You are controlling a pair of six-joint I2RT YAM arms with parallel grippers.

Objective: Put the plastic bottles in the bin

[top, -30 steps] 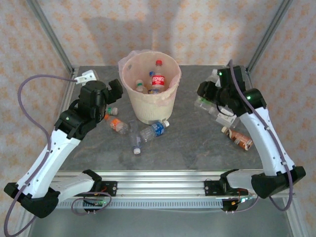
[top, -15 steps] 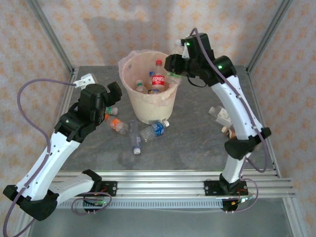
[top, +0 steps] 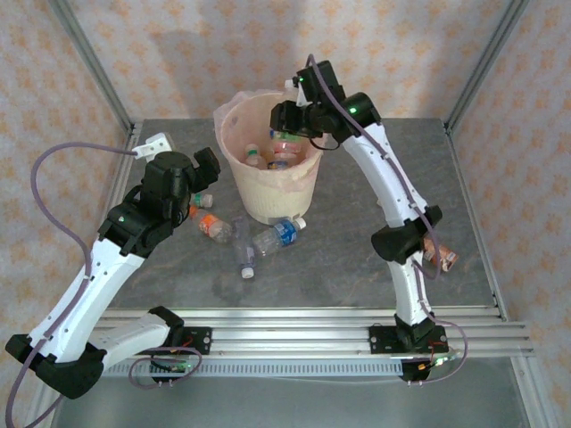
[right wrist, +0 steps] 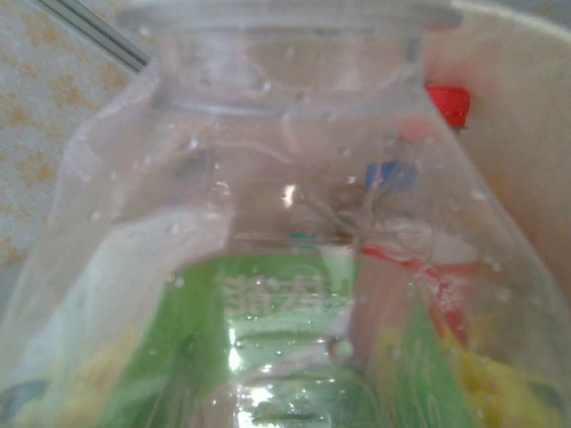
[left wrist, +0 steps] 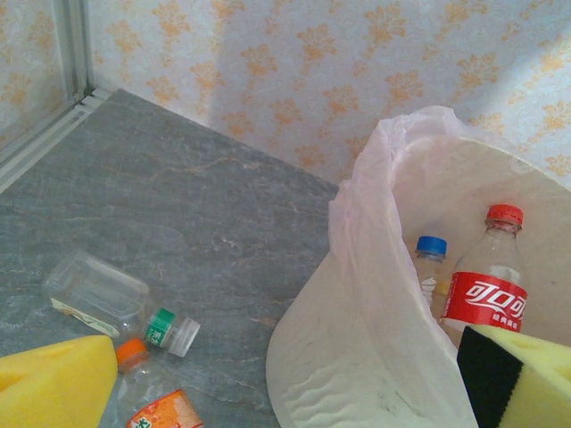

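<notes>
One bottle point(right wrist: 285, 267), seemingly green-labelled, is hanging over the bin point(top: 259, 192), right jaws clamping it. Left jaws are gaping wide, empty, near strays point(top: 268, 239) on bench point(top: 348, 259). Probably drop step; next, releasing inside the rim.

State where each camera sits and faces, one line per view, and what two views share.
Top external: above and behind the bases, looking down at table, bin and both arms.
Left wrist: high over the table, facing the bin; its yellow pads show.
Right wrist: above the bin, close on the clear bottle the right tool holds.
Shared: top and left wrist both see the bin.
</notes>
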